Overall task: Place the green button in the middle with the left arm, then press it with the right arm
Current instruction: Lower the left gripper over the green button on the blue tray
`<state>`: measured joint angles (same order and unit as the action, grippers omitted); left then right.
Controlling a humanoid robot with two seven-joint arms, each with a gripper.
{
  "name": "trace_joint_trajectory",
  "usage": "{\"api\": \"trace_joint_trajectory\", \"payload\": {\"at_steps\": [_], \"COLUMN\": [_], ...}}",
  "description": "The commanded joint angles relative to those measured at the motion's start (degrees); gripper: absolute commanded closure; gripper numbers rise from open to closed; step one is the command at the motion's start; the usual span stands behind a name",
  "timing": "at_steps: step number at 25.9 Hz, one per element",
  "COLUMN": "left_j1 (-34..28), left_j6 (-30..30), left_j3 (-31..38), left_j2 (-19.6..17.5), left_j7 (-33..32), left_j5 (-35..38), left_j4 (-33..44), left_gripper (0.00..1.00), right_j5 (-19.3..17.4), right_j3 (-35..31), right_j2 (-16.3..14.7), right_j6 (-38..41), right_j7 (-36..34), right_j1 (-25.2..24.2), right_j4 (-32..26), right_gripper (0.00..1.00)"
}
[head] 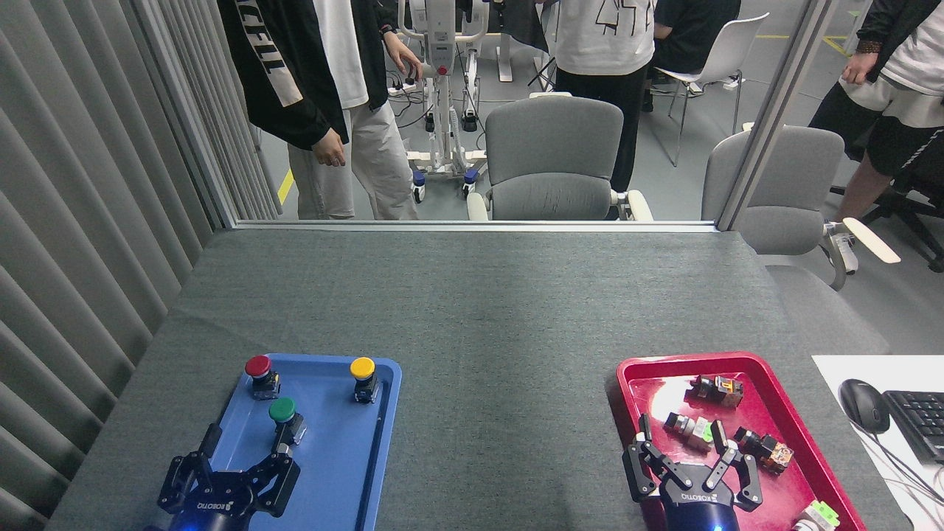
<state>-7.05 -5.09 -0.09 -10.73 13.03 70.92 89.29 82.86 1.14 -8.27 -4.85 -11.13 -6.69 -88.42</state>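
The green button (283, 413) stands upright in the blue tray (339, 472), near its middle. My left gripper (242, 439) is open just below it, its fingers (284, 448) spread and the right fingertip close to the button's body, nothing held. The middle (501, 383) of the dark-grey cloth between the two trays is bare. My right gripper (681, 435) is open over the near part of the red tray (804, 442), holding nothing.
A red button (259, 371) and a yellow button (363, 373) stand at the far end of the blue tray. Several small blocks (717, 389) lie in the red tray. A mouse (863, 404) and keyboard (918, 420) sit at the right. People and chairs are beyond the table.
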Motion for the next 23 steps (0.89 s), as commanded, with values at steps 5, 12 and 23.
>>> {"api": "trace_joint_trajectory", "payload": {"at_steps": [5,12,23], "left_j1": [0.9,0.9,0.9], "left_j6": [-0.2,-0.2,-0.3], "left_j3": [0.0,0.0,0.0], "left_j2": [-0.1,-0.1,-0.3], "left_j7": [-0.1,0.0,0.0], "left_j5": [-0.1,-0.2,-0.2], "left_j4": [-0.2,-0.3,-0.2], "left_gripper": [0.00,0.00,0.00], "right_j5": [0.1,0.1,0.1], "right_j3": [-0.4,-0.3,0.0], "right_j2": [0.7,0.5,0.7], "right_j6": [1.1,1.3,1.4], "right_j7": [0.5,0.5,0.4], "right_j1": [0.0,0.0,0.0], "right_j4": [0.3,0.3,0.3], "right_gripper": [0.00,0.00,0.00]}}
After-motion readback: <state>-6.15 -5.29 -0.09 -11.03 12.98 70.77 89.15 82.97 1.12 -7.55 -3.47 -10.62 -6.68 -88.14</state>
